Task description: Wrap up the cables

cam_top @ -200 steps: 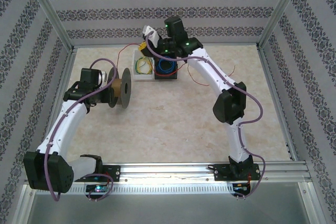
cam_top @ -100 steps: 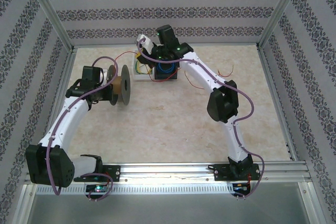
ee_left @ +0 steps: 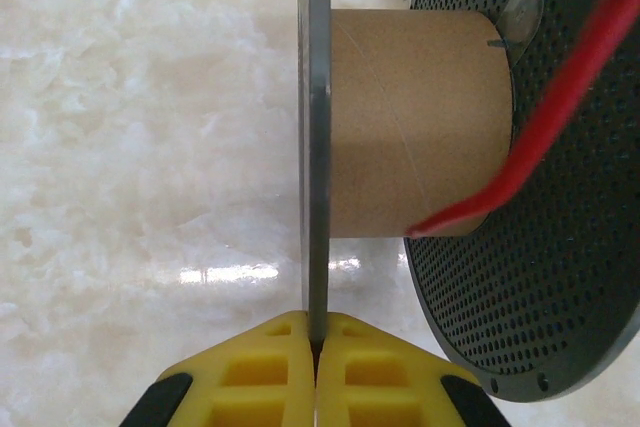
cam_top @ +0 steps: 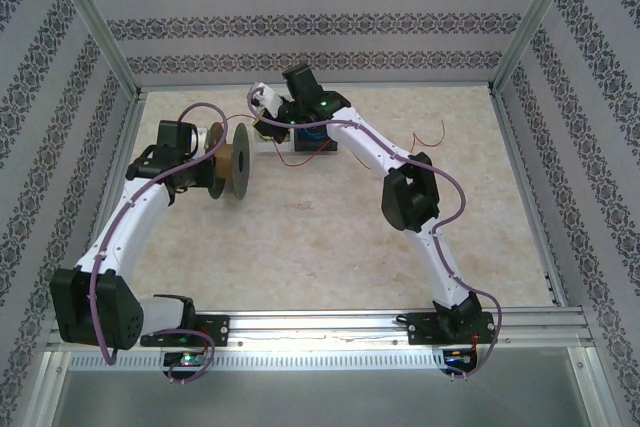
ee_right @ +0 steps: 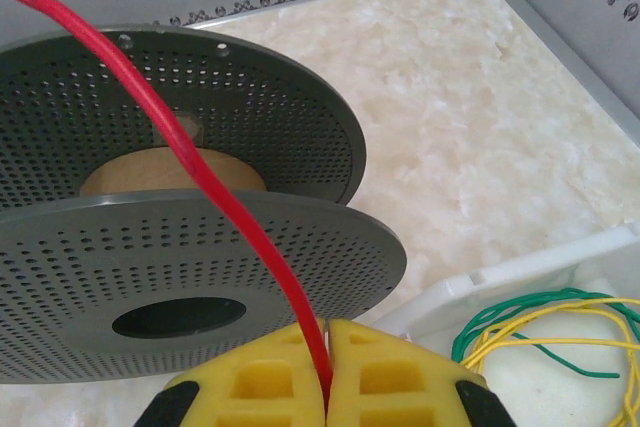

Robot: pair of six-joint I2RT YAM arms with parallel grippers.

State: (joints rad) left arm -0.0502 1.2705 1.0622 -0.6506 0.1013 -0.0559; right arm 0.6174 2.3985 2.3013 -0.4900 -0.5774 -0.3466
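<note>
While the left gripper (ee_left: 316,372) pinches the spool's (ee_left: 316,147) flange and the right gripper (ee_right: 327,379) nips the red wire (ee_right: 215,182) slanting to the upper left across it, winding seems hardly begun, calling for a lap round the bare hub (ee_left: 415,122).

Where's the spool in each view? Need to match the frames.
Top external: spool upright, left of centre, at the end of the left arm.
Left wrist: spool centre to right; left gripper pinches its thin flange edge at the bottom.
Right wrist: spool on the left; red wire crosses it into the right gripper.
Shared landmark: brown cardboard core.
</note>
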